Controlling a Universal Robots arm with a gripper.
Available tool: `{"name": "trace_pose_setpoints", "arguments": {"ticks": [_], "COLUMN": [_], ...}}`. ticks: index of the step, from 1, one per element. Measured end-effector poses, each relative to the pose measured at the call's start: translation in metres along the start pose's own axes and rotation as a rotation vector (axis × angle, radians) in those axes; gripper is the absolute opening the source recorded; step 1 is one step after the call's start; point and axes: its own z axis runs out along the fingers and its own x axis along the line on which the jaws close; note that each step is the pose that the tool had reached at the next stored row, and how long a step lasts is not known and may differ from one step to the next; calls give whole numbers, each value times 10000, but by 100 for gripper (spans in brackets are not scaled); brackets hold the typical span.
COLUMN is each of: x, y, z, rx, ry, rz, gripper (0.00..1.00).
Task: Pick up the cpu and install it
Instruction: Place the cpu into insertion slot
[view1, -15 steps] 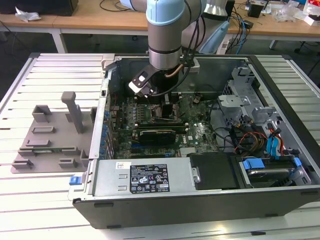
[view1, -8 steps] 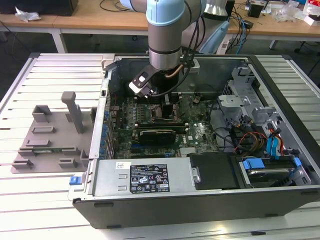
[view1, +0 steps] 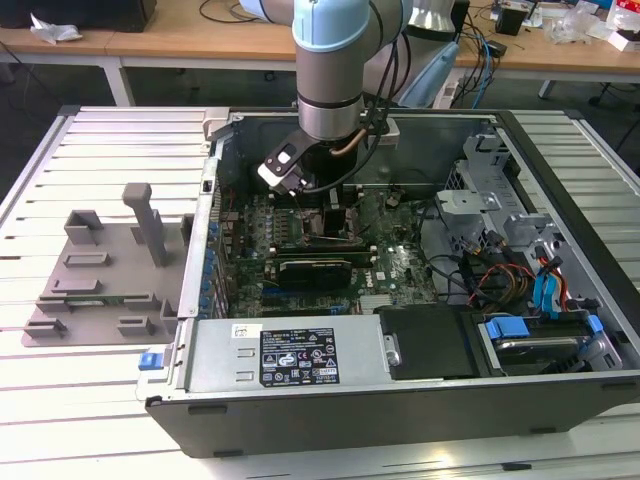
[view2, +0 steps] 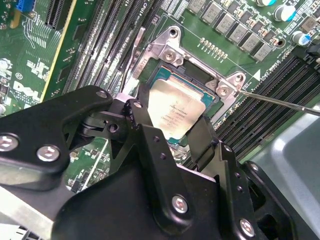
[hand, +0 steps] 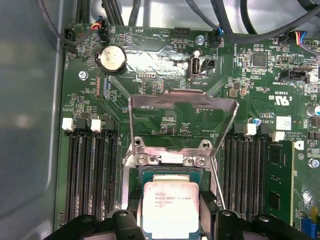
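The cpu (view2: 177, 107) lies directly between the two black fingers (view2: 150, 145) of the gripper (view2: 170, 117), which is clenched on it by two opposite edges, the silvery top plate facing up and a thin green rim showing around it. The chip hangs low over the opening of the socket frame (view2: 172, 47), inside its metal rim; whether it already rests on the socket floor I cannot tell. In the first wrist view the hinged load plate (hand: 182, 125) stands raised at the far edge of the socket, just beyond the cpu and apart from it, so nothing lies over the chip itself. A thin lever rod (view2: 280, 102) runs out from one corner of the frame, close beside one finger but not touching it. Rows of dark memory slots (hand: 92, 170) flank the socket on both sides, near the outer faces of the fingers. Further off on the green motherboard (hand: 165, 75) sit a round coin battery (hand: 111, 59) and small connectors with wires. In the exterior view the arm (view1: 335, 60) reaches straight down into the open computer case (view1: 560, 170), whose walls rise all around it, with a tangle of cables (view1: 510, 270) toward the exterior view's right. A grey plastic fixture (view1: 100, 270) with upright blocks rests on the slatted table (view1: 90, 400) outside the case, on the exterior view's left, well apart from the gripper
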Motion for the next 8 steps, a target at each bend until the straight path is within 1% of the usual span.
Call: {"name": "trace_pose_setpoints", "arguments": {"ticks": [4,8], "x": [0,0], "y": [3,9], "z": [1,3], "rx": [7,7], "ry": [-9,-6], "rz": [138,140], "gripper": [55,55]}}
